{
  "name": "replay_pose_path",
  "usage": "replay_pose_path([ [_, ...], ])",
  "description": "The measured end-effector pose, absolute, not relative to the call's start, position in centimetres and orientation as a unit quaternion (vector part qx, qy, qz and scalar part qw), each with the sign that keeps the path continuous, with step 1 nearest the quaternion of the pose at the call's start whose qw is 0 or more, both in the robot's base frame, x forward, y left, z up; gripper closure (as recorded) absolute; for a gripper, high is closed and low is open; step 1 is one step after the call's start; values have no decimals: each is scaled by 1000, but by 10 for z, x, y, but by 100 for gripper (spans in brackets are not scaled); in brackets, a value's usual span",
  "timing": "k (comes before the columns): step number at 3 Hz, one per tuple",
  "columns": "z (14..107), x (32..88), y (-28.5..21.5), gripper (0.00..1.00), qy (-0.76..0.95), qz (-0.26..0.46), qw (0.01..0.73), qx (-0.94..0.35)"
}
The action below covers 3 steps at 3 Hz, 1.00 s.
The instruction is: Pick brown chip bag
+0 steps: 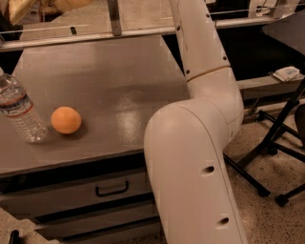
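The claw (56,4) sits at the very top edge of the view, toward the left corner. It is clamped on the chip bag. In the corner, a pale yellow crinkled patch of the brown chip bag (18,9) is in view. It is up off the worktop (119,90), and the rest of it is cut off by the frame.

From the claw the cream arm (202,52) runs off to the right, then drops down through a thick elbow in the foreground. Beneath the claw a metal rail (95,36) crosses the far edge of the grey worktop.

Well below the claw, toward the near edge, an orange (66,119) rests on the worktop. A clear water bottle (20,112) stands just beside it, further left and slightly tilted. Under the worktop's front is a drawer (71,193) with a dark handle. Far to the right of the claw, black stand legs (274,143) rest on a speckled floor.
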<state>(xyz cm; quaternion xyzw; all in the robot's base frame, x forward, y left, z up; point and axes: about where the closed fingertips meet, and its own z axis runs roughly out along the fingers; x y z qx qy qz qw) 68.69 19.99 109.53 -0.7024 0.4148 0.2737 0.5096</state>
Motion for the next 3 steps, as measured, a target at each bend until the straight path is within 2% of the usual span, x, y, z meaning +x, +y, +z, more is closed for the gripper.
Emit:
replay_pose_path([
  [1, 1095, 687, 200, 100, 415, 274, 510, -702],
  [3, 1086, 689, 158, 100, 472, 267, 502, -673],
])
